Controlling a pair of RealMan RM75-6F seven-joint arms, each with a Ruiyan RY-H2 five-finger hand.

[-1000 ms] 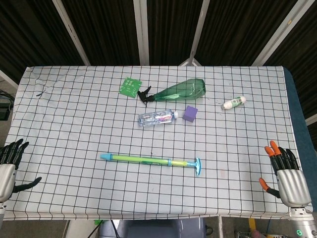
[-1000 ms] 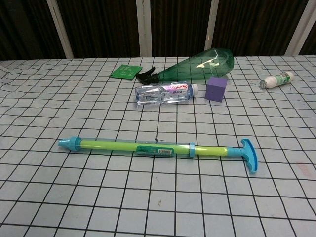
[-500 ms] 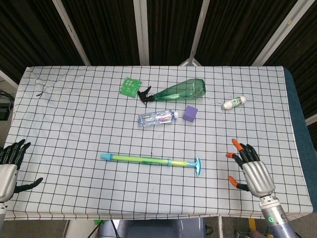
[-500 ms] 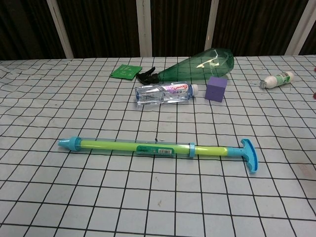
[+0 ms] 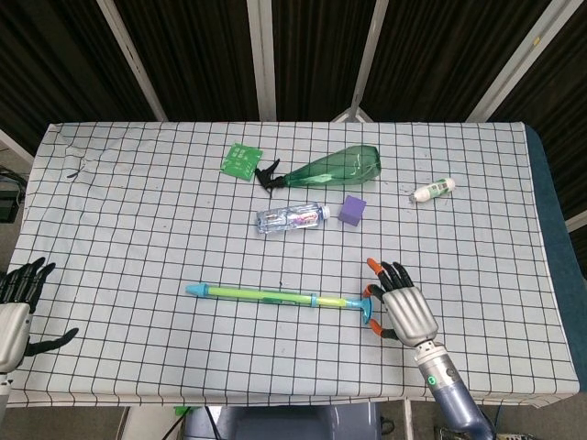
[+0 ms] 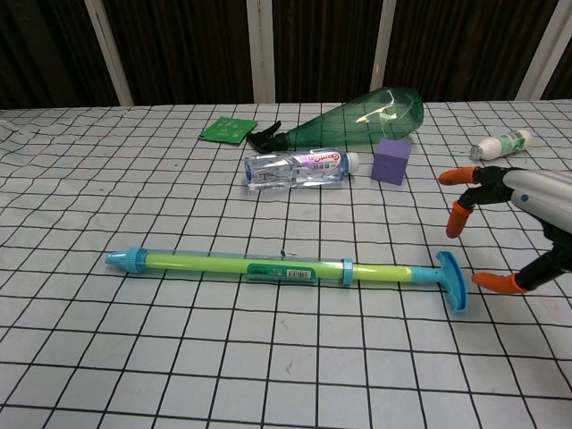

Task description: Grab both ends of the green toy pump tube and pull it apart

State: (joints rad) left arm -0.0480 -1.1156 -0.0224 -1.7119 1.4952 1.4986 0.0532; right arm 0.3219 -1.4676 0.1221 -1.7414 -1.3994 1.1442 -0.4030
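The right hand (image 5: 401, 307) had swept in from the lower right, fingers spread and empty, beside the green toy pump tube's (image 5: 266, 295) T-handle (image 6: 452, 279); the left hand (image 5: 16, 312) stayed open at lower left, so no grasp yet.

Green toy pump tube (image 5: 275, 296) lies flat, seemingly unextended

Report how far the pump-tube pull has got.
Nothing is done: the green toy pump tube lies whole on the checked tablecloth. In hand: the right hand, fingers spread, is beside its blue T-handle end. Left: the left hand sits at the table's edge; both grasps and the pull remain.
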